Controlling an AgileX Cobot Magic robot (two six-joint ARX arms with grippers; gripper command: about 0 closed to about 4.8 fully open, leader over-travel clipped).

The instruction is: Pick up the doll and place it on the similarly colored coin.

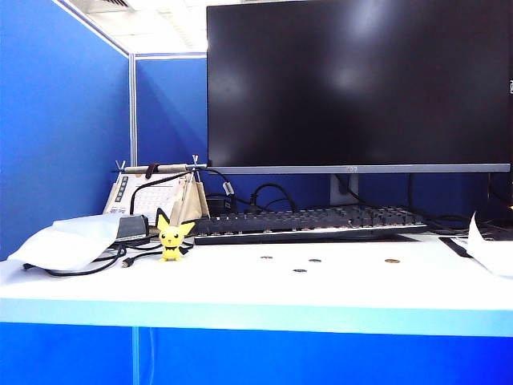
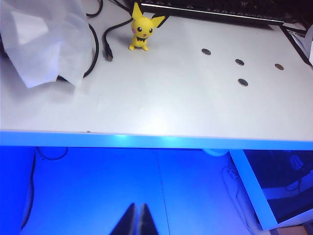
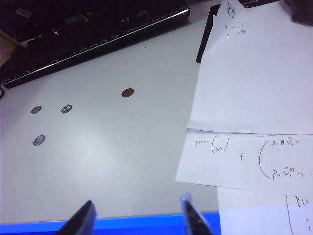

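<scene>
On the white desk [image 1: 337, 285], left of the keyboard [image 1: 313, 222], the doll [image 1: 171, 238] stands upright, ears up, facing the front edge. Handwritten maths covers the papers [image 3: 254, 98] at the right, faint but partly readable. Well right lies the coin [image 1: 392, 261], beyond three grey coins [image 1: 300, 270]. Below the desk's edge, the left gripper [image 2: 136, 220] is closed and empty; the right gripper [image 3: 137, 215] is partly open, empty.

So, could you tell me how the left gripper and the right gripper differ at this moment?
The left gripper is shut, its fingertips pressed together, while the right gripper stands partly open. The left gripper hangs short of the table's front edge, facing the doll; the right gripper sits at that edge, facing the coin. Both are empty.
</scene>
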